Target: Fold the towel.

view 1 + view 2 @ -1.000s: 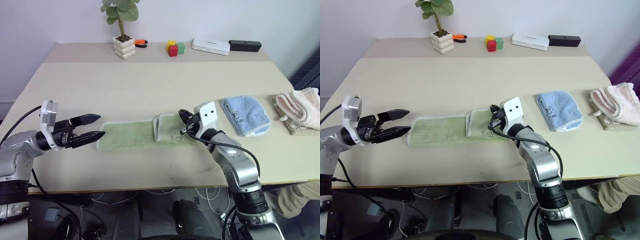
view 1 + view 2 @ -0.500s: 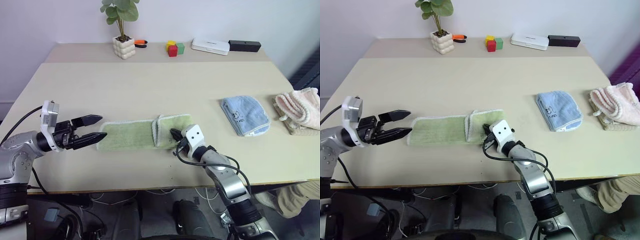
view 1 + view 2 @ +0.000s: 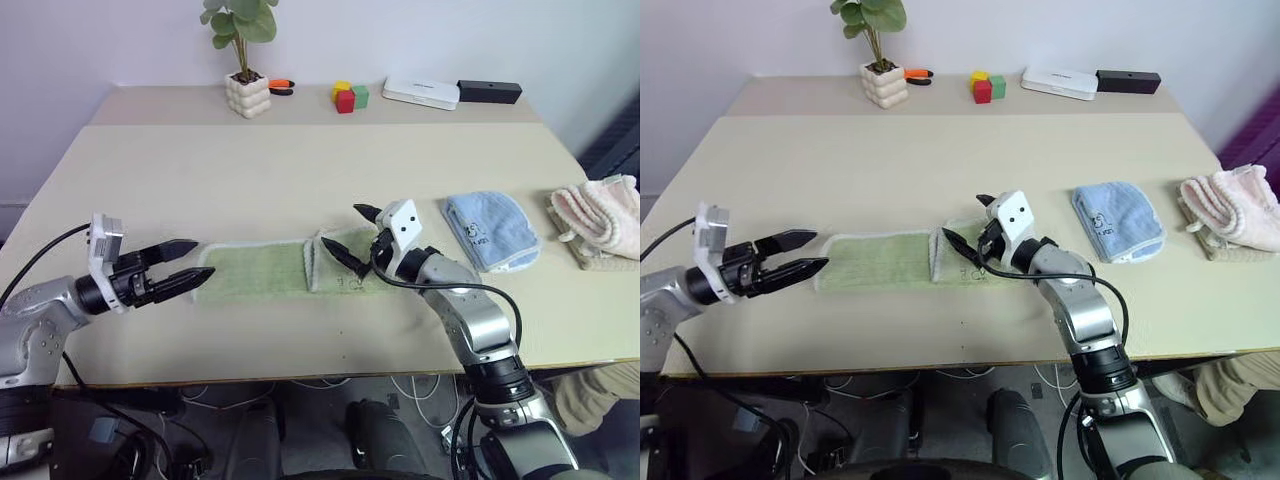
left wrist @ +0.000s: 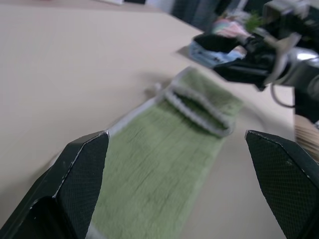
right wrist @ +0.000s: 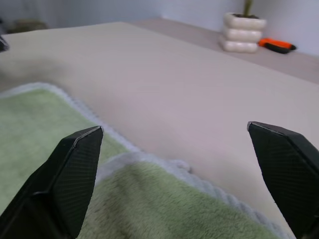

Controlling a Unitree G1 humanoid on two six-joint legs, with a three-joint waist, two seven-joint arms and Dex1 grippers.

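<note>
Table (image 3: 300, 170): beige top, with a second, narrower surface butted against its far edge.

Towel (image 3: 260, 270): light green terry with whitish edging, lying flat as a long strip parallel to the near edge, roughly midway along it and set back a little from it. Its right end is folded over onto the strip, making a double layer with a raised seam of edging across it; a small dark mark shows on that folded part. In the left wrist view the towel (image 4: 169, 159) runs away from the fingers toward the fold.

Left gripper (image 3: 180, 278): fingers spread wide, holding nothing, level above the table just off the towel's left end, pointing along the strip.

Right gripper (image 3: 352, 238): fingers spread wide, holding nothing, poised over the folded right end, pointing toward the left; whether the lower finger touches the cloth cannot be told. Its wrist view shows the fold's edging (image 5: 164, 169) close under the fingers.

Blue towel (image 3: 490, 232): folded, toward the right part of the table, well apart from the green one.

Pink towel (image 3: 600, 220): fluffy, bunched at the right edge.

Far surface, left to right: potted plant (image 3: 245, 60) in a white pot, orange tool (image 3: 282, 86) just beside it, coloured blocks (image 3: 350, 96), white box (image 3: 422, 92), black box (image 3: 490, 92).
</note>
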